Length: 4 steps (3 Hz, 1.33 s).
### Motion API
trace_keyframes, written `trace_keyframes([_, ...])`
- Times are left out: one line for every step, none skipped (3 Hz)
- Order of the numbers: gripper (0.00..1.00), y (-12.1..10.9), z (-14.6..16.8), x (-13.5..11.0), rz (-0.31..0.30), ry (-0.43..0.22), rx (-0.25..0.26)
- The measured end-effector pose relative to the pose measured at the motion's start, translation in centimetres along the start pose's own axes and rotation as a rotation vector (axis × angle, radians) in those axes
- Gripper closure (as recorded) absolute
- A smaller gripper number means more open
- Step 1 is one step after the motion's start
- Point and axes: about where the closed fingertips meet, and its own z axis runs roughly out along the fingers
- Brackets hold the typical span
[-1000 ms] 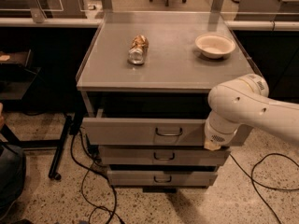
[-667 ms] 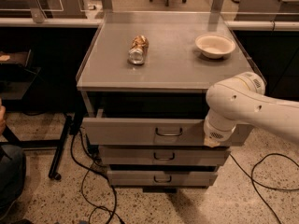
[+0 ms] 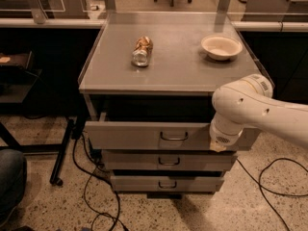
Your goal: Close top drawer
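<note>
Three grey drawers sit under the surface [image 3: 178, 71], which carries one can [image 3: 142, 51] and one bowl [image 3: 221, 46]. The top drawer [image 3: 139, 134], uppermost, stands pulled out, wide and flat-fronted, with one dark wire handle [image 3: 173, 136] at centre. The tool [image 3: 219, 146] is against the right end of its front; I cannot tell whether it is wide or narrow.

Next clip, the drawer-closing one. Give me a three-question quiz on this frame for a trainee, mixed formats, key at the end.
1. True or false: the top drawer is fully shut.
2. Where is the gripper? A: at the right end of the top drawer's front panel; B: on its centre handle; C: at the lowest drawer.
3. Name the two things lying on the cabinet top.

Key
1. False: it stands pulled out.
2. A.
3. A crumpled can on its side and a bowl.
</note>
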Motion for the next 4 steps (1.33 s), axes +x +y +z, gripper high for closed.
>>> trace_keyframes([0.34,0.00,0.00,0.00,0.000,0.000,0.000])
trace_keyframes([0.11,0.00,0.00,0.00,0.000,0.000,0.000])
trace_keyframes([0.00,0.01,0.01,0.00,0.000,0.000,0.000])
trace_keyframes([0.00,0.01,0.01,0.00,0.000,0.000,0.000])
